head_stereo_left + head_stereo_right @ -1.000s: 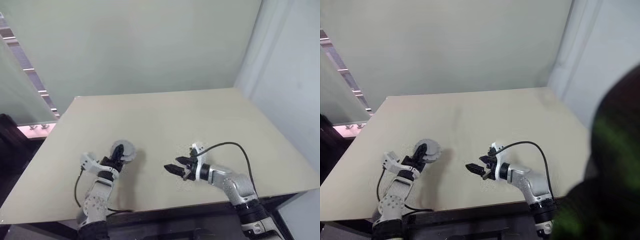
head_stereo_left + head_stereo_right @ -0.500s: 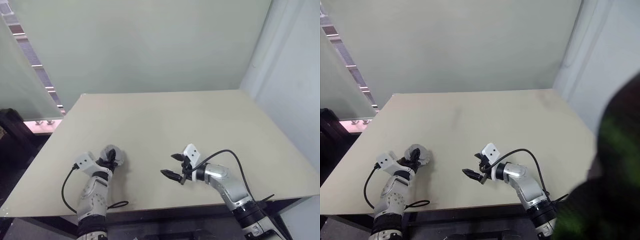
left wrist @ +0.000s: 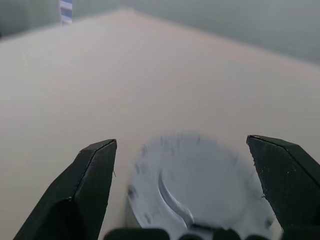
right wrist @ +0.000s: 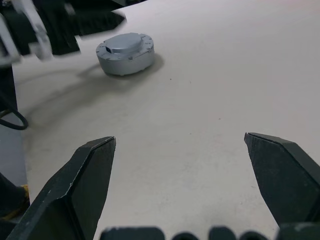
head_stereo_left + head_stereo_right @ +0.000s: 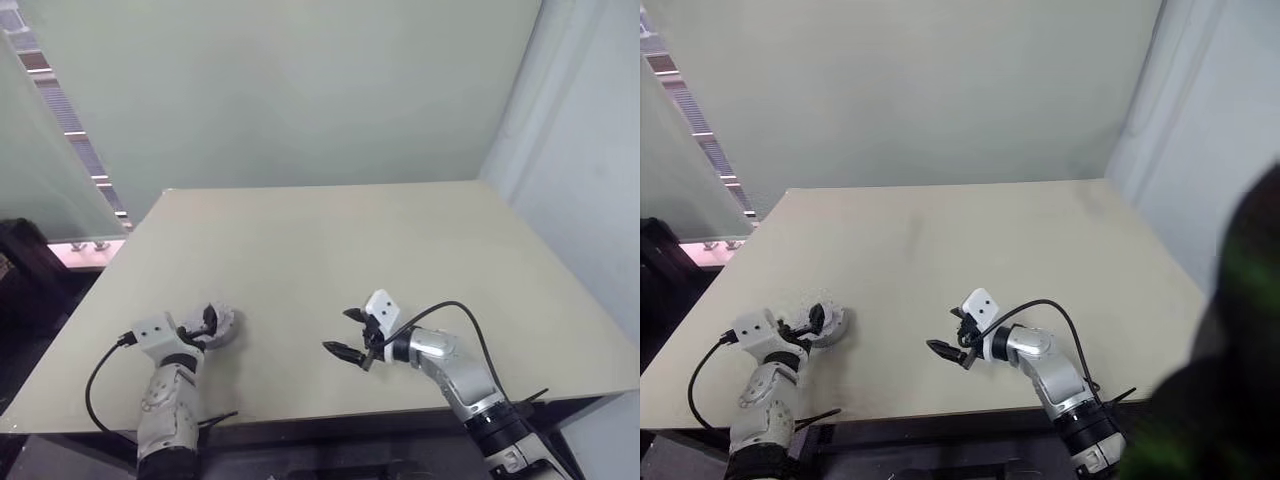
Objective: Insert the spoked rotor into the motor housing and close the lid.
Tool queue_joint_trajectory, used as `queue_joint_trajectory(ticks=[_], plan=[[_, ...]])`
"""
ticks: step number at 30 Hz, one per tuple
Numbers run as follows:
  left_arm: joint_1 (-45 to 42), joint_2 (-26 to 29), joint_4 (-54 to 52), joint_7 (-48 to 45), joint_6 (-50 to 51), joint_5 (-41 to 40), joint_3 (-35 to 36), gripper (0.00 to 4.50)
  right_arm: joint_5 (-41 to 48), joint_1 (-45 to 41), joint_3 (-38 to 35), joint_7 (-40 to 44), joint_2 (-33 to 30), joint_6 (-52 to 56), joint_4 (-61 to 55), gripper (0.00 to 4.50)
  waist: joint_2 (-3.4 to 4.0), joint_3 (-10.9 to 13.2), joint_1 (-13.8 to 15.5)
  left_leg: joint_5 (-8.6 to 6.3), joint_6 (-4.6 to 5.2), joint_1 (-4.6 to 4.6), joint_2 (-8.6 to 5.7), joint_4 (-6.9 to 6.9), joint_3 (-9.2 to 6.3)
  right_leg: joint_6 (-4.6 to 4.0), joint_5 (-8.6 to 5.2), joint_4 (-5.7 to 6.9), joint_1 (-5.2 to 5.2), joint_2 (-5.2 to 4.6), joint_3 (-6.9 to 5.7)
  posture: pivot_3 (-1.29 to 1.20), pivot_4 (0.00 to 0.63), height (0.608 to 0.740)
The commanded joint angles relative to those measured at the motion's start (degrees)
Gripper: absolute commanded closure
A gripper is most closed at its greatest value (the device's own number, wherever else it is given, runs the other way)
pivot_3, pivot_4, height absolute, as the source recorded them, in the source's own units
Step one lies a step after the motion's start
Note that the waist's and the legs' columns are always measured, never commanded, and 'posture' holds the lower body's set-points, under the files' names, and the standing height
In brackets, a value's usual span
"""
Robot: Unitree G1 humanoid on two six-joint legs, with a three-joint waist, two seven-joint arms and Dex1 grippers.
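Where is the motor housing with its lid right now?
The closed housing sits on the table near its front left edge, right in front of the open left claw. The open right claw is off to its right.

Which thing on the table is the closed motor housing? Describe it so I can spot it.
On the beige table, look near the front edge on the robot's left. Just ahead of the open left gripper sits the motor housing: a low grey round puck, lid on, notched rim.

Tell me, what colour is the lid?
Plain light grey; the lid shows best in the right wrist view.
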Motion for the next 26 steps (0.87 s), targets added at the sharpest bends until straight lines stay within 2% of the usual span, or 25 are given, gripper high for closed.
queue_joint_trajectory(ticks=[1,6,11,26], plan=[[3.0,1.3,-11.2,-4.5,0.3,-2.5,-1.1,0.04,0.4,-1.2,-1.6,-0.2,-0.2,0.6,-1.3,0.00,0.01,0.0,0.0,0.00,0.00,0.02,0.00,0.00,0.03,0.00,0.00,0.00,0.01,-0.01,0.01,0.00,0.000,0.740],[12.9,7.0,-28.8,-16.4,7.9,-5.1,-9.5,0.04,3.2,-2.2,-6.5,-2.3,0.1,3.4,-2.2,0.00,0.07,0.0,0.0,-0.02,-0.01,0.03,0.01,-0.01,0.11,-0.02,-0.01,0.01,0.00,-0.02,0.04,0.00,0.000,0.740],[18.8,13.1,-40.3,-21.2,15.3,-4.9,-15.6,0.04,4.4,-2.5,-9.7,-2.9,-0.6,4.0,-3.2,0.00,0.15,0.1,-0.1,-0.02,0.00,0.08,0.07,-0.01,0.14,-0.16,-0.11,0.02,0.02,0.02,0.03,0.00,0.000,0.740],[23.7,10.7,-43.8,-18.6,17.4,-4.4,-15.4,0.04,3.0,1.0,-9.1,-3.3,-1.5,2.4,-4.1,0.00,0.24,0.1,-0.1,-0.02,0.00,0.16,0.18,-0.06,0.23,-0.17,-0.12,0.02,0.01,0.08,0.04,0.00,0.000,0.740]])
